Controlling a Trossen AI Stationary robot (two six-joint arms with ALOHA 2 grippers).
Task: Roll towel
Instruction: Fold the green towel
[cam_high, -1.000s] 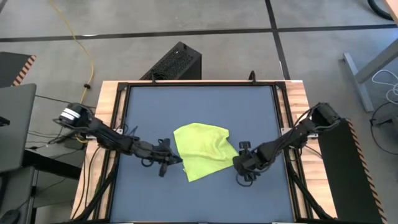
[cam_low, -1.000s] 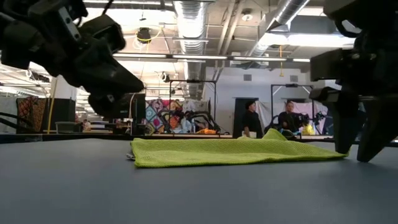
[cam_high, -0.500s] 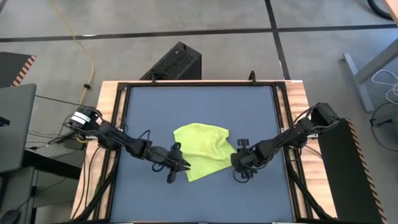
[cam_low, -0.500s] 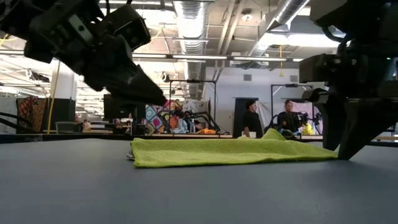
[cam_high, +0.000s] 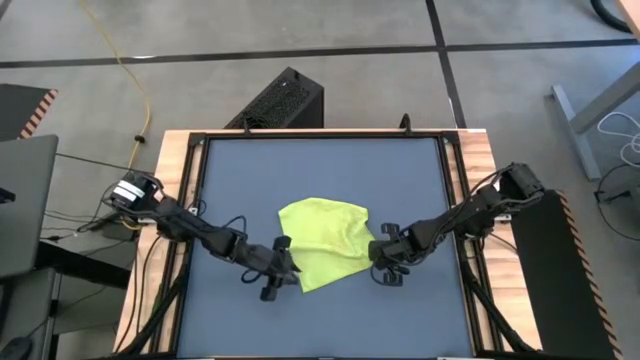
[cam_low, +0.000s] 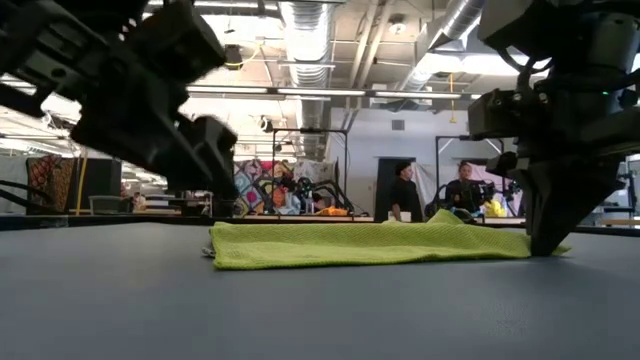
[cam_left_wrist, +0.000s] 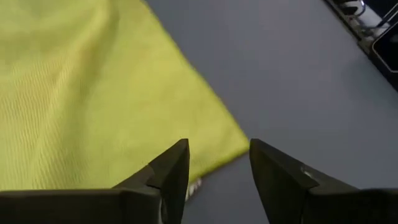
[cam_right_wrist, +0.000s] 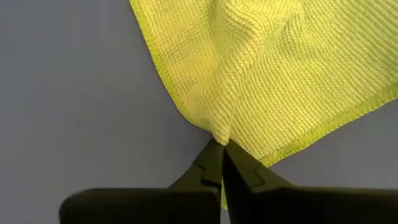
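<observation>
The lime yellow-green towel (cam_high: 325, 243) lies crumpled but flat in the middle of the dark blue-grey tabletop (cam_high: 320, 170). My right gripper (cam_high: 381, 261) stands at the towel's right corner, shut on the cloth (cam_right_wrist: 222, 152). My left gripper (cam_high: 281, 270) is at the towel's near left corner. It is open, and in the left wrist view that corner (cam_left_wrist: 233, 144) lies just ahead of its gap (cam_left_wrist: 217, 163), untouched. In the low view the towel (cam_low: 370, 245) is a low strip between both grippers. My right gripper pinches a pointed corner of the towel (cam_right_wrist: 217, 135) between its two fingertips, where a raised crease runs into the cloth. The fingers come steeply from above, from the table's right side. The rest of the towel lies slack on the table; one layer or several, I cannot tell.
A wooden frame with black rails (cam_high: 190, 180) borders the tabletop. A black perforated box (cam_high: 280, 100) stands on the floor beyond the far edge. In the low view, people (cam_low: 402, 190) sit in the room far behind the table.
My right gripper has moved a little left onto the towel's right corner, sunk, and shut on it. My left gripper has moved right and nearer, up to the towel's near left corner, rolling as it went. The towel has kept its place.
</observation>
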